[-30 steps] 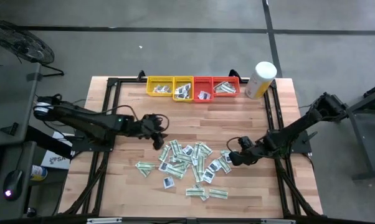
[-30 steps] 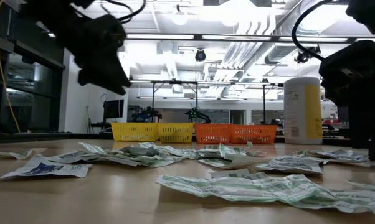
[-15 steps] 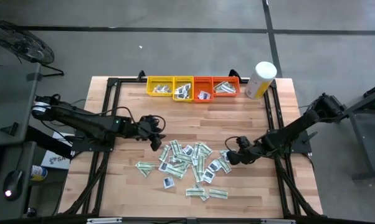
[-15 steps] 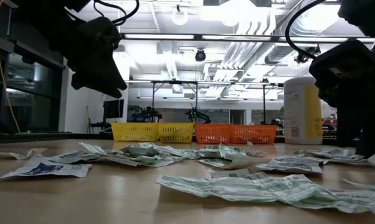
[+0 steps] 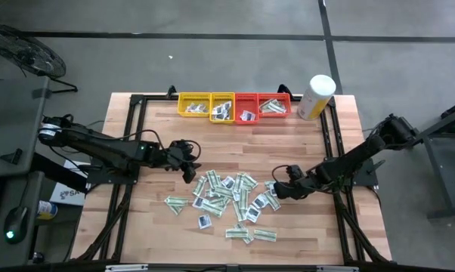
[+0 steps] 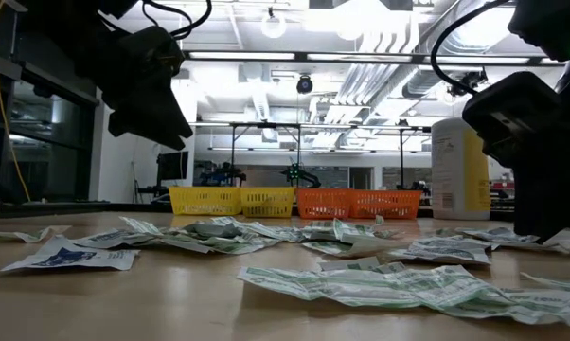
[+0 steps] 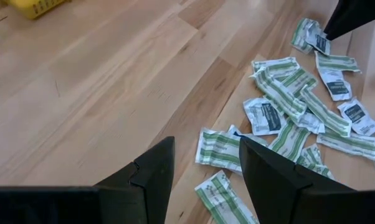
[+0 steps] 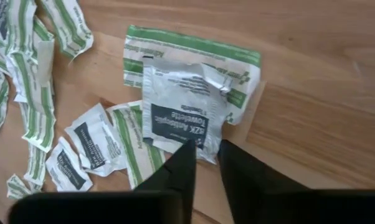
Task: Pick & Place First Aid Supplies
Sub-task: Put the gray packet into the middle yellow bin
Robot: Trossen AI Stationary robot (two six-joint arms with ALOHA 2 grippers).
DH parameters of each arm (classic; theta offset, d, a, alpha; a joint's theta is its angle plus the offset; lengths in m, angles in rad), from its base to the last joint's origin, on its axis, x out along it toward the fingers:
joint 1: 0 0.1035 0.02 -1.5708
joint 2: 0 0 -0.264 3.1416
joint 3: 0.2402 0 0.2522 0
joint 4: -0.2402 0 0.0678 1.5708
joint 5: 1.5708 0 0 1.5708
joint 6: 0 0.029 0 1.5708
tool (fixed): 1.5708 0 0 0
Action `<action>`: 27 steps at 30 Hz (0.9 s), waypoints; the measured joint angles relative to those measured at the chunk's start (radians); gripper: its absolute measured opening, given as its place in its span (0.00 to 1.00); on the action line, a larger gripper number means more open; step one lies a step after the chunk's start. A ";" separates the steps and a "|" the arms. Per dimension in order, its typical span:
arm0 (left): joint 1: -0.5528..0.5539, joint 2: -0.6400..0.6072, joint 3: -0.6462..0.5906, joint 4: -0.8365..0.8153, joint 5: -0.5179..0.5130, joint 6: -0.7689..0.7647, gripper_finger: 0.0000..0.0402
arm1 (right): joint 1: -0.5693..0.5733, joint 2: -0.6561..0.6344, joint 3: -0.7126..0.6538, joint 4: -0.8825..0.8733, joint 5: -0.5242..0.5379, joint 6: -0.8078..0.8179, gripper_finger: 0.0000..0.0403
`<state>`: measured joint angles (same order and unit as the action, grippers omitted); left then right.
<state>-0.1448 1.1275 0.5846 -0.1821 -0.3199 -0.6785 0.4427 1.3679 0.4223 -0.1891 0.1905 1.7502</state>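
Right pincer [image 8: 203, 163] nipping edge of white towelette packet [image 8: 182, 111] at pile's right on desk [image 5: 288, 143], likely for lifting trayward. Left pincer [image 7: 203, 168] wide, hovering left of pile.

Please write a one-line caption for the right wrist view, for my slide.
Right gripper jaws pinch the edge of a white towelette packet lying on a green-striped packet on the wooden table.

Crinkled paper packets [image 8: 182, 112], matt wooden table [image 7: 100, 93]
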 joint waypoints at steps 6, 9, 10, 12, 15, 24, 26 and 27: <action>0.000 0.000 0.000 0.000 0.000 -0.007 0.44 | 0.000 0.001 -0.001 -0.009 0.003 0.000 0.01; 0.000 0.000 0.000 0.000 0.000 -0.007 0.44 | 0.000 0.001 -0.001 -0.008 0.008 0.003 0.01; 0.000 0.000 0.000 0.000 0.000 -0.007 0.44 | 0.000 0.001 -0.001 -0.008 0.008 0.003 0.01; 0.000 -0.005 0.000 -0.001 -0.002 -0.007 0.44 | 0.000 0.001 0.004 -0.006 0.008 0.000 0.00; 0.000 -0.048 0.000 0.000 -0.027 0.001 0.44 | 0.000 0.003 0.027 -0.016 0.010 -0.019 0.00; 0.000 -0.202 0.002 -0.005 -0.061 0.109 0.44 | -0.006 0.005 0.174 -0.113 0.122 -0.120 0.00; 0.000 -0.221 0.002 -0.006 -0.057 0.126 0.44 | -0.016 0.005 0.218 -0.145 0.143 -0.158 0.00; 0.000 -0.228 0.002 -0.008 -0.057 0.130 0.44 | -0.021 0.005 0.243 -0.160 0.153 -0.179 0.00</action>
<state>-0.1448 0.8991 0.5861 -0.1904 -0.3767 -0.5487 0.4219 1.3726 0.6648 -0.3494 0.3435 1.5712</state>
